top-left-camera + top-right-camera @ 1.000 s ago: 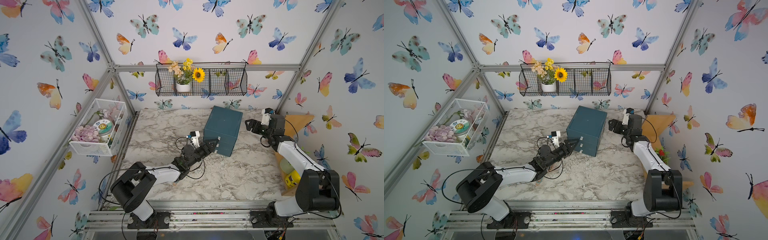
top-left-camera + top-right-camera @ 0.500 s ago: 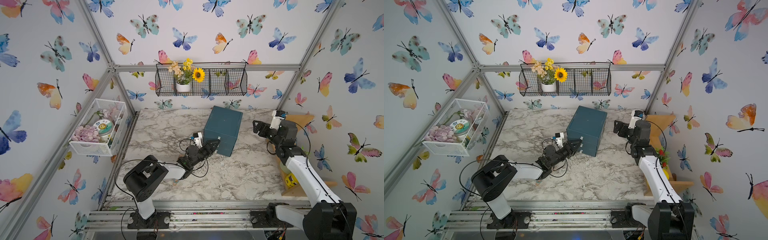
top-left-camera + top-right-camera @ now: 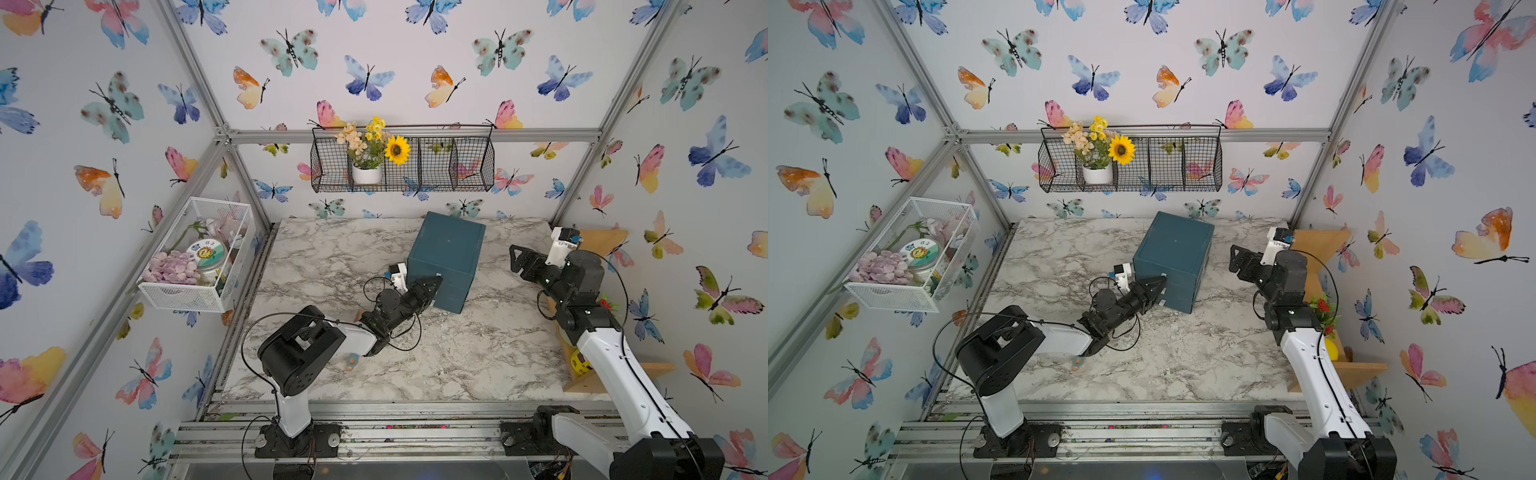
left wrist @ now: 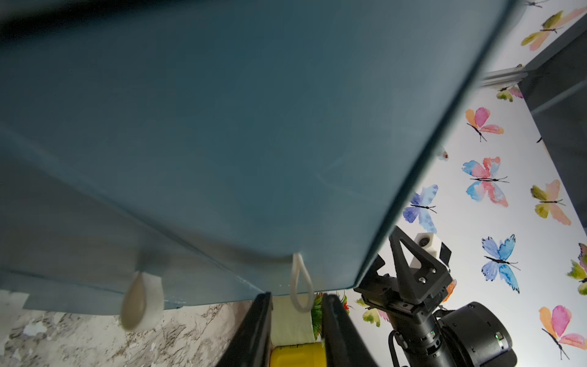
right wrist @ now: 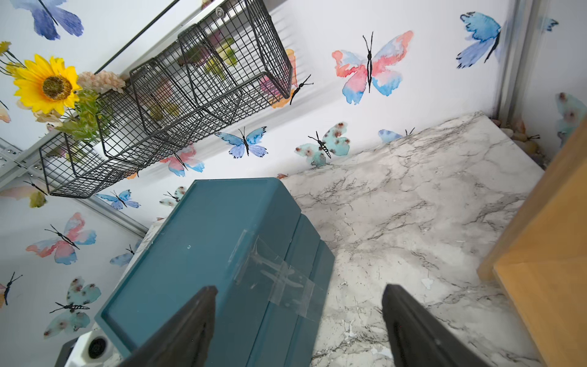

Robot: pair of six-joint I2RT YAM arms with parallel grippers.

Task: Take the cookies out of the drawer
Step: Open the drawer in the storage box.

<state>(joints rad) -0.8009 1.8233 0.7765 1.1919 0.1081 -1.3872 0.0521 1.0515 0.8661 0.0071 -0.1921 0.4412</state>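
Observation:
The cookies are hidden; no packet shows in any view. The teal drawer box (image 3: 446,245) (image 3: 1173,245) stands mid-table with its drawers pushed in. My left gripper (image 3: 436,283) (image 3: 1160,286) is at the box's front face. In the left wrist view its jaws (image 4: 295,294) stand narrowly open on either side of a white loop pull (image 4: 301,282), not pinching it. A second white pull tab (image 4: 141,298) hangs beside it. My right gripper (image 3: 517,257) (image 5: 300,289) hovers wide open and empty, to the right of the box (image 5: 197,248).
A wooden shelf (image 3: 602,241) holding a yellow item (image 3: 579,361) lines the table's right edge. A black wire basket with flowers (image 3: 457,166) hangs on the back wall, a white mesh basket (image 3: 195,253) on the left wall. A small teal-and-peach object (image 3: 351,362) lies under my left arm.
My left gripper has pushed up to the drawer front and its jaws have narrowed around the loop pull. My right arm has drawn back to the right, away from the box.

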